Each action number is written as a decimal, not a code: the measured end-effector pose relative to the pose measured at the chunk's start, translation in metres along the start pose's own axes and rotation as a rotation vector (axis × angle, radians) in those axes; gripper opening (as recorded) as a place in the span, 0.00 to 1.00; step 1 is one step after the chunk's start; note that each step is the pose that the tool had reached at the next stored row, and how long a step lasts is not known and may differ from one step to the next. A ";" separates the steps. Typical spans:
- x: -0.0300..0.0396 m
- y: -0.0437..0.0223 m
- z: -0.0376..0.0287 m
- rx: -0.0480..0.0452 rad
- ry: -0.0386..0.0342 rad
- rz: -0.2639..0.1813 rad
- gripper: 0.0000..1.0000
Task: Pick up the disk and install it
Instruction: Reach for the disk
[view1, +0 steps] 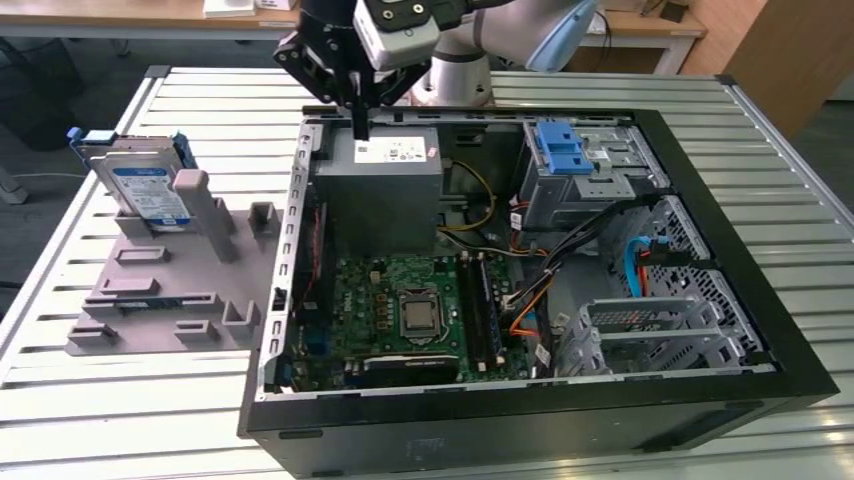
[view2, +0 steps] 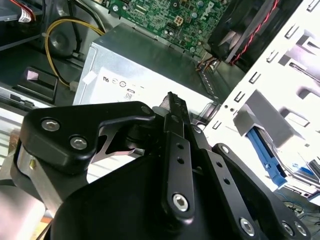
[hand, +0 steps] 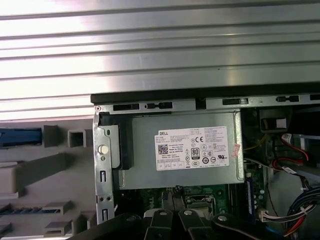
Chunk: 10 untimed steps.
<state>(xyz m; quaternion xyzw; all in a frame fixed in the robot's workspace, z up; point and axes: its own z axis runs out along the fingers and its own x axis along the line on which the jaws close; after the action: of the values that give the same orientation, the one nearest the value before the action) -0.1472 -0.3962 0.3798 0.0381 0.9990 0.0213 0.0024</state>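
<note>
The disk (view1: 143, 187), silver with a blue-and-white label and a blue carrier frame, stands on edge in a grey fixture (view1: 167, 290) at the exterior view's left, beside the open computer case (view1: 534, 420). Its blue frame edge (hand: 20, 136) shows in the first wrist view, and its blue carrier (view2: 263, 151) shows behind a grey post in the second wrist view. My gripper (view1: 358, 122) hangs over the case's back corner, above the grey power supply box (view1: 378, 190), well apart from the disk. Its black fingers (view2: 173, 102) are shut together with nothing between them.
Inside the case lie a green motherboard (view1: 407, 310), bundled cables (view1: 587, 240) and a metal drive cage with a blue ribbed latch (view1: 570, 150). The case and fixture rest on a slatted metal table (view1: 214, 100). A perforated bracket (view1: 654, 330) sits at the case's front right.
</note>
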 end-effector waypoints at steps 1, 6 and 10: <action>0.0007 0.0003 0.0001 0.0000 0.0000 0.000 0.11; 0.0042 0.0015 0.0004 0.0000 0.0000 0.000 0.11; 0.0069 0.0024 0.0006 0.0000 0.0000 0.000 0.11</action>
<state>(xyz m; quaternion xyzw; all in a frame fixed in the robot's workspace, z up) -0.1538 -0.3933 0.3792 0.0381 0.9990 0.0213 0.0024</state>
